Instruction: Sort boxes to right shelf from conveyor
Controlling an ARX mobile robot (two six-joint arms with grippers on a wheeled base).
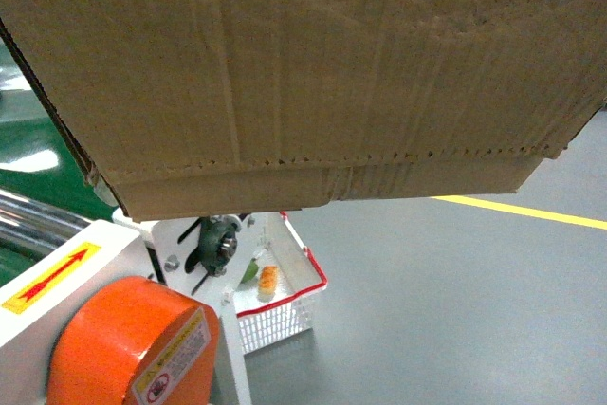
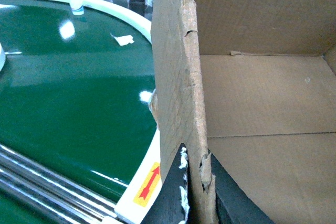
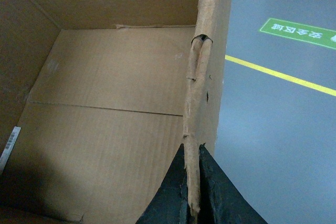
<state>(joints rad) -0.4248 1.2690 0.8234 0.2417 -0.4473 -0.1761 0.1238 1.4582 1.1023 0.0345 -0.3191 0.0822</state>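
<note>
The large brown corrugated cardboard carton (image 1: pixel 313 73) fills the head view's upper frame, lifted beside the dark-green conveyor belt (image 2: pixel 68 93). Left pincer (image 2: pixel 197 195) and right pincer (image 3: pixel 193 192) each clench a torn wall. The shelf is unseen; delivery remains.

Matt corrugated cardboard carton (image 1: pixel 313 64), glossy green conveyor belt (image 2: pixel 68 103), shiny steel rollers (image 2: pixel 47 182).

The dark-green conveyor (image 2: pixel 68 93) has a white rim, steel rollers at its edge and a yellow sticker (image 1: pixel 49 278) with a red arrow. On the grey floor (image 1: pixel 455 310) stands a white wire basket (image 1: pixel 280 301), beside a yellow line (image 1: pixel 531 211).
</note>
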